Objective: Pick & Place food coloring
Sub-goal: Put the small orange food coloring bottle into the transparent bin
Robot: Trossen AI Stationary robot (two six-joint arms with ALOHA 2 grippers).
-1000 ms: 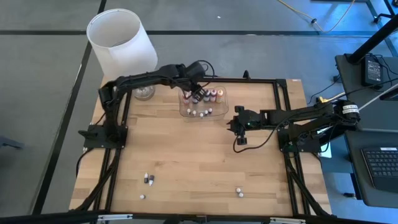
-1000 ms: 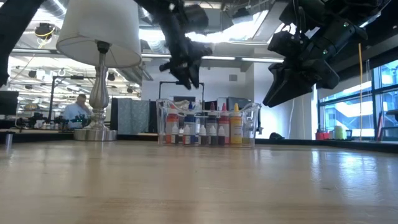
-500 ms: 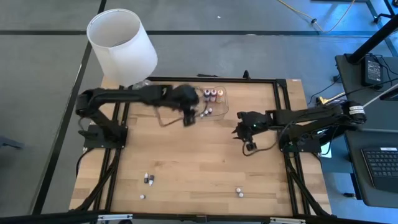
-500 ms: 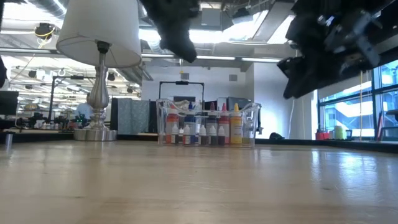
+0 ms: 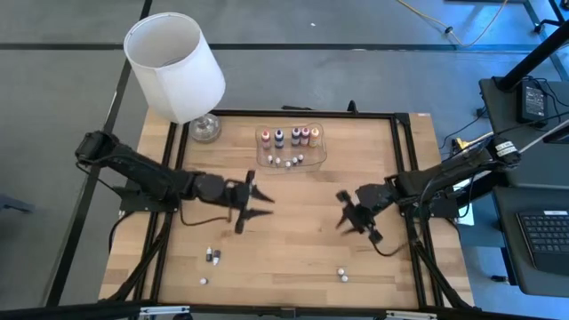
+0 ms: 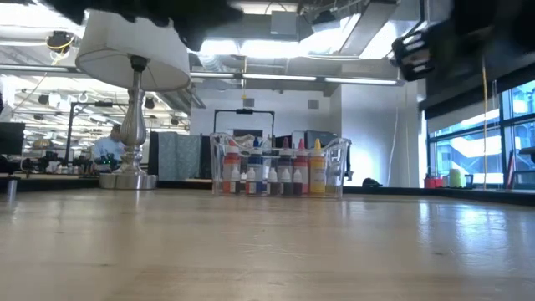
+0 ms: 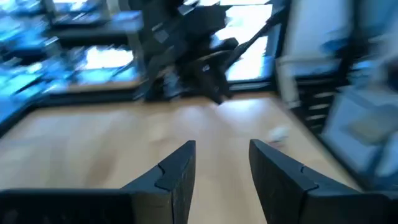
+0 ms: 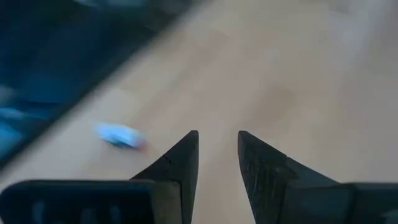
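Overhead, stray bottles (image 5: 212, 257) show near the table's (image 5: 293, 240) front edge.

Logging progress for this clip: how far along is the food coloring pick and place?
Partly done: several bottles stand in the clear tray. Nothing is in hand; the left gripper and right gripper hover over bare wood, jaws open and empty. Left: a few bottles near the front edge, one more to the right.
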